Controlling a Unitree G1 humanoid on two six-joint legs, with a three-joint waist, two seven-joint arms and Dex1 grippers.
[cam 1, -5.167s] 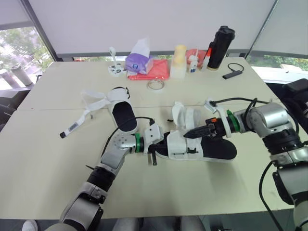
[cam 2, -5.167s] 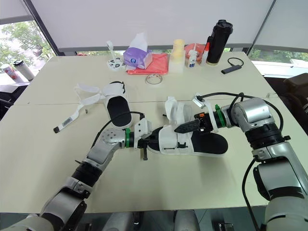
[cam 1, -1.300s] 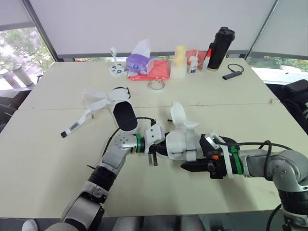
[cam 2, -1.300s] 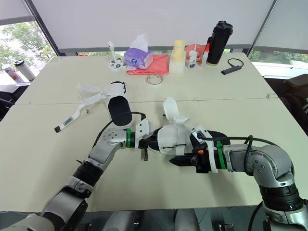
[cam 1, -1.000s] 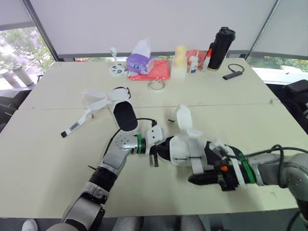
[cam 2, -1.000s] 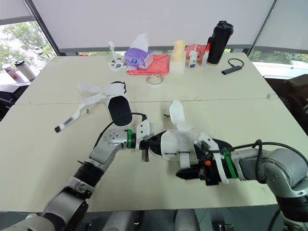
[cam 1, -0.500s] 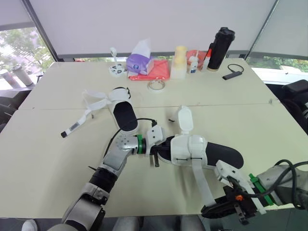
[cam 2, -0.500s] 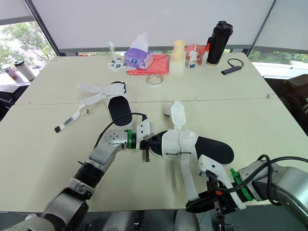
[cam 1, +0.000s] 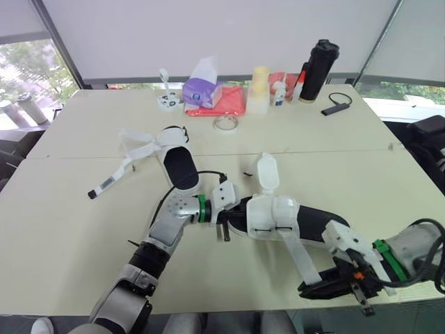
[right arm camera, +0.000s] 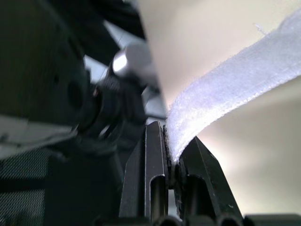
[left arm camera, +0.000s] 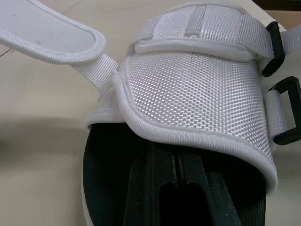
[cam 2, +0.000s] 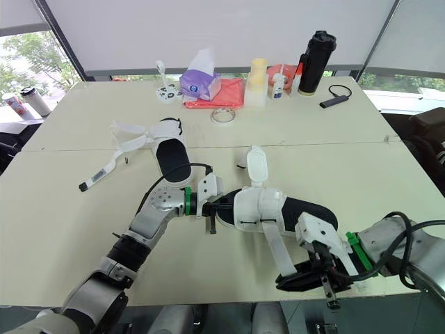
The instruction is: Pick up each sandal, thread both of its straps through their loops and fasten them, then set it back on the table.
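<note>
While clamped, right fingers [right arm camera: 155, 179] on strap [right arm camera: 235, 89].

Open tabletop [cam 1: 62, 236] lay wide at the near left and across the middle band toward the far right. The centre was blocked by a sandal [cam 1: 313, 221] with the left end effector [cam 1: 229, 212] tucked into its left end. Its strap [cam 1: 295, 254] stretched to the near edge, pinched in the right end effector [cam 1: 306, 288]. A second sandal [cam 1: 177, 163] and its loose white strap [cam 1: 104, 186] cluttered the left. A tissue box [cam 1: 201, 89], tape roll [cam 1: 226, 123] and black flask [cam 1: 318, 69] lined the far edge.
</note>
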